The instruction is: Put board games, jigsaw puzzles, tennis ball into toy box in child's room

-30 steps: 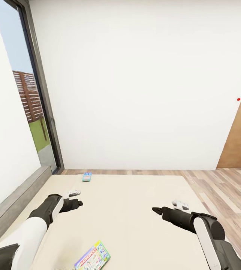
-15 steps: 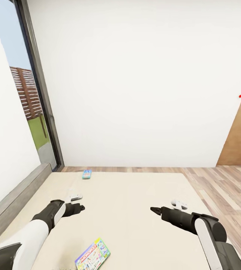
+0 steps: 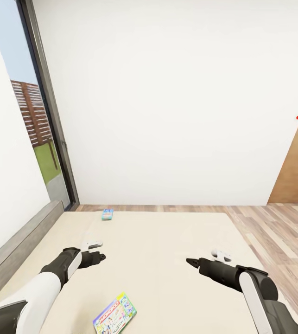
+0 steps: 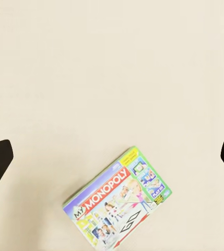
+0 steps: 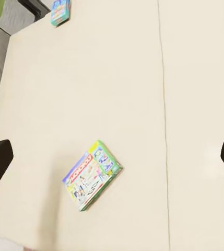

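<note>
Both hands spread empty, left hand (image 3: 98, 254) over the Monopoly box (image 4: 120, 200) on the bed (image 3: 167, 241); a straight drop wouldn't be square to its long edges.

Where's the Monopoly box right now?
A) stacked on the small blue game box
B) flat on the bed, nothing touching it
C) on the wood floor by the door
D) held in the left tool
B. The Monopoly box lies flat on the bed, clear of both arms, and the small blue game box sits apart near the bed's far edge.

Both wrist views over bed (image 3: 167, 241) (downward)
</note>
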`<state>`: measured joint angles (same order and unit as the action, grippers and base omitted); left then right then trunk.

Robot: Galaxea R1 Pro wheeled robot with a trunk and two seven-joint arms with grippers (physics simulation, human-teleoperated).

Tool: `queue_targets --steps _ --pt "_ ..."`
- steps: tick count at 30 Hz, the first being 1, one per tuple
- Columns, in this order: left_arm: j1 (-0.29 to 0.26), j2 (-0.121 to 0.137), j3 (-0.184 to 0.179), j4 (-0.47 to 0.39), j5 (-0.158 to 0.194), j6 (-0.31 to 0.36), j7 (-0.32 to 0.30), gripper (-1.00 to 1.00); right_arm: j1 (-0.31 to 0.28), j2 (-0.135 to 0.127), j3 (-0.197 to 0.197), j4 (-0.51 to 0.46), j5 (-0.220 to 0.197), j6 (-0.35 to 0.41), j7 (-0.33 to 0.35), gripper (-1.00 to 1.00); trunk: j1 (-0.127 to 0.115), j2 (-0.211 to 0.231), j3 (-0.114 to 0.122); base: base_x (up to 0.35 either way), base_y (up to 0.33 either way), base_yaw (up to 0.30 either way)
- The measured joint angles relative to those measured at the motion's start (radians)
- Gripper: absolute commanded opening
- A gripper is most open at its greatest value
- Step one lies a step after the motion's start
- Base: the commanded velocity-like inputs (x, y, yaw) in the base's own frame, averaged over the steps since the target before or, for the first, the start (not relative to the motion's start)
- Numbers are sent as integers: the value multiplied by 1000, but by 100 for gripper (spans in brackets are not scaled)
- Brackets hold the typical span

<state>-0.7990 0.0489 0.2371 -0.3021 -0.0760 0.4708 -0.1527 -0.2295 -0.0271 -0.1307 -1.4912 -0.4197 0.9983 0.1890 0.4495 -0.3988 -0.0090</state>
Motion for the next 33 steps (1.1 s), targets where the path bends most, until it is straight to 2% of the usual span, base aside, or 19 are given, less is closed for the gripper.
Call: queue_targets --steps 23,33 --pt "1 8 0 0 0 -3 -6 100 0 3 -4 97 -3 -55 -7 100 0 0 0 0 0 0" --pt "1 10 0 0 -1 -4 -7 100 0 4 -3 136 0 -107 -8 100 0 0 0 0 0 0"
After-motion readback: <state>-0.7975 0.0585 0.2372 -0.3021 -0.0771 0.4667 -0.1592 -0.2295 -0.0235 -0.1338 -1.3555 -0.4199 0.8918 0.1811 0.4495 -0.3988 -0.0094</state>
